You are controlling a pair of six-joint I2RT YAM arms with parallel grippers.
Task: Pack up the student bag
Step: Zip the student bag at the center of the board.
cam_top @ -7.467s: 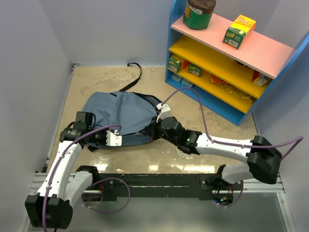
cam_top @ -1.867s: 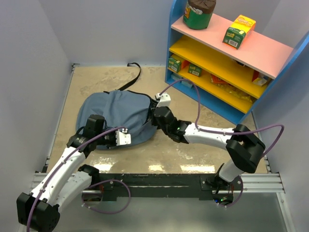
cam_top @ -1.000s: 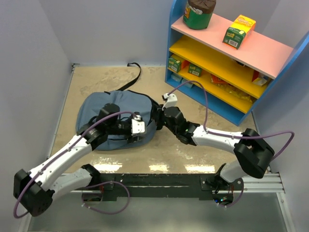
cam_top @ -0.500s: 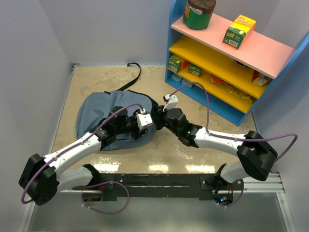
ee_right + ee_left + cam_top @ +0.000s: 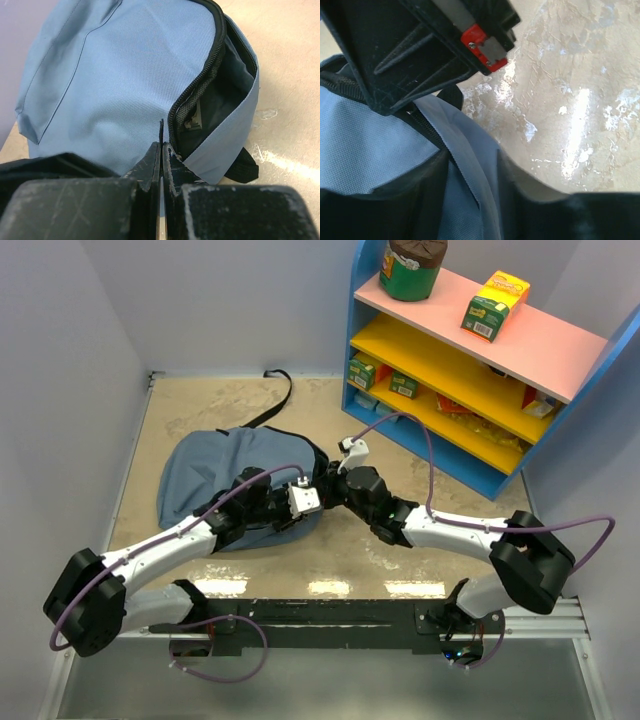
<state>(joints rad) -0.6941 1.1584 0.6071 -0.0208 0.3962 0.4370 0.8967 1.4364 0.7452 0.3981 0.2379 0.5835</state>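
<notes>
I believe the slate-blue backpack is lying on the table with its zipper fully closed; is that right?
Not quite: the zipper is partly open. The right wrist view shows the dark inside of the backpack through the gap. It does lie on the table.
</notes>
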